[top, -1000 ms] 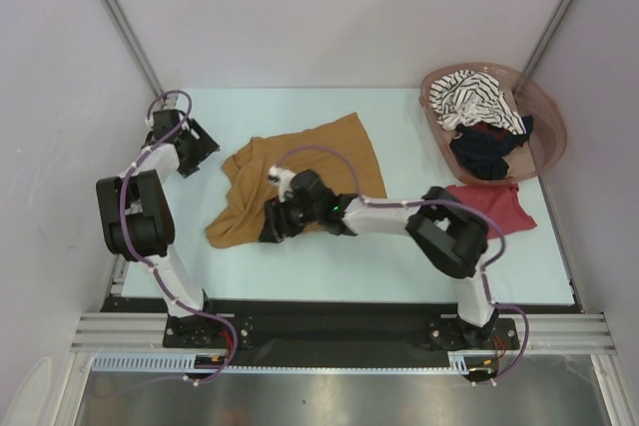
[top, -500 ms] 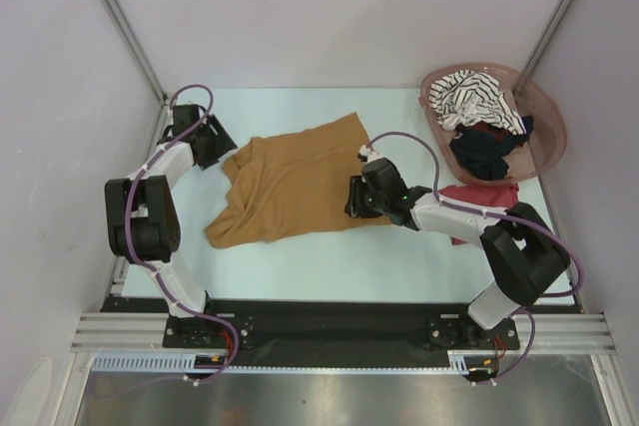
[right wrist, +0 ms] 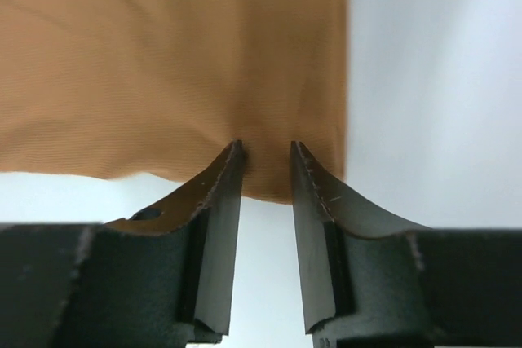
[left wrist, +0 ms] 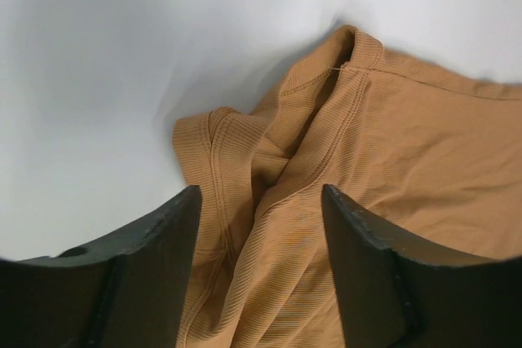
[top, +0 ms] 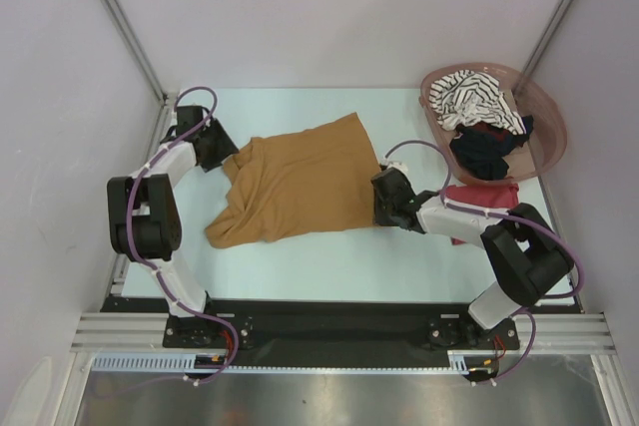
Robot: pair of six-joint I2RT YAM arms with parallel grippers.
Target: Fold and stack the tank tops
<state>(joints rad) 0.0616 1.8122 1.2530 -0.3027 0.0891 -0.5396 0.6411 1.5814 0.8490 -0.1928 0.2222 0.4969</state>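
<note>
Both of my grippers sit at the mustard-brown ribbed cloth tank top [top: 300, 182], which lies spread flat mid-table [top: 329, 258]. My left gripper [left wrist: 261, 201] hangs with its jaws spread wide over the top's bunched strap end at the far left. My right gripper [right wrist: 267, 148] has its jaws drawn narrow around the near right hem corner; I cannot tell whether they pinch it. A dark red tank top [top: 496, 207] lies beside my right arm. The striped [top: 474, 97] and black [top: 484, 152] tops fill the pinkish-brown oval plastic basket [top: 547, 112].
</note>
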